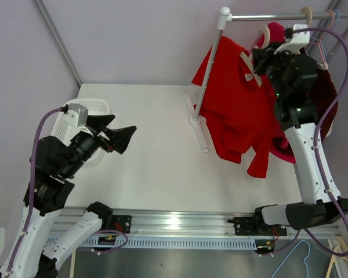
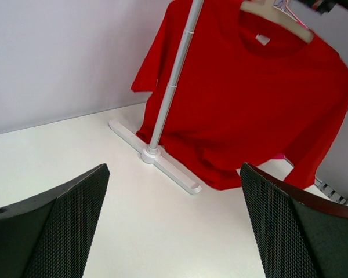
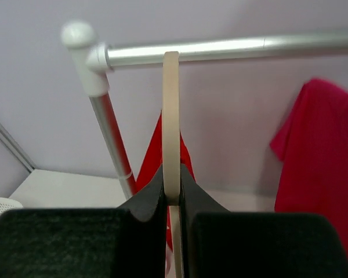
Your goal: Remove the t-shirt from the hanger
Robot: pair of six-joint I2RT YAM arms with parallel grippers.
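The right gripper [image 3: 171, 194] was pinched shut on the pale hook of the hanger [image 3: 171, 116], just under the rail [image 3: 220, 49] of the rack at the tabletop's far right corner. The red t-shirt [image 1: 238, 116] hung from that hanger, its hem drooping low beside the rack's post [image 1: 207, 75]. The left gripper [image 1: 113, 136] was spread wide and empty over the tabletop's left side, near the white basket [image 1: 95, 107] at the far left corner and well apart from the shirt.

The likeliest trouble lay in the grip itself. The jaws held only a thin hook, so the loaded hanger could probably swivel or slip once lifted. If the hook was not raised clear, it might catch the rail and tip the rack. The sleeve nearest the post could snag there. Another dark red garment [image 1: 325, 98] hung close by and might be dragged along. A hard tug by the right arm could pull the hanger free.
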